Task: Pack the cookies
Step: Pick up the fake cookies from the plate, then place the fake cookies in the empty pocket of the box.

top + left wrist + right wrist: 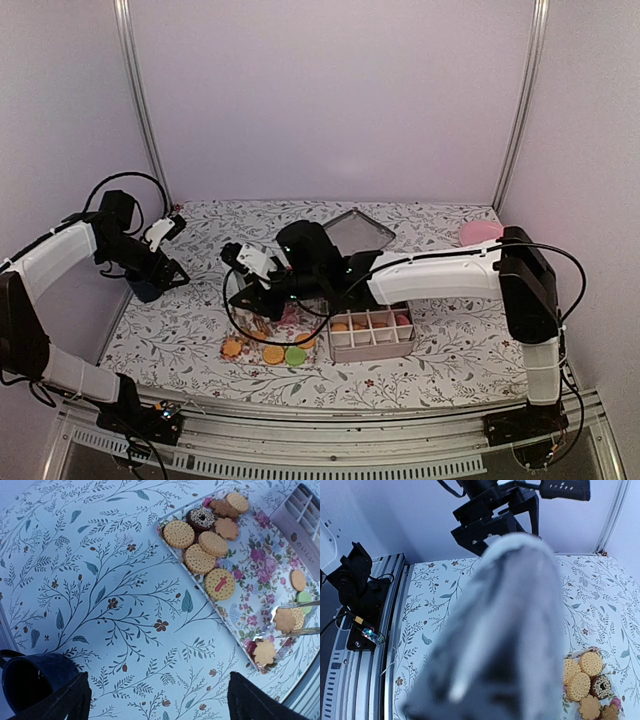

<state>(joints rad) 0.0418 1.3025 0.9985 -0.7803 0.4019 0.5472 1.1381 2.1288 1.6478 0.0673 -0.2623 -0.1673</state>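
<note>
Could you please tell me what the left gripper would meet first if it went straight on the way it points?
Probably the leaf-patterned white tablecloth: the open left gripper aims between the dark blue mug and the rose-patterned tray of round cookies; depth is unclear.

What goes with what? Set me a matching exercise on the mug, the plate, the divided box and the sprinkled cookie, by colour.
Things:
1. mug
2. plate
3. divided box
4. sprinkled cookie

Colours:
a. pink
b. dark brown
c. white
d. dark blue

Pairs: 1-d, 2-a, 3-c, 4-b.
</note>
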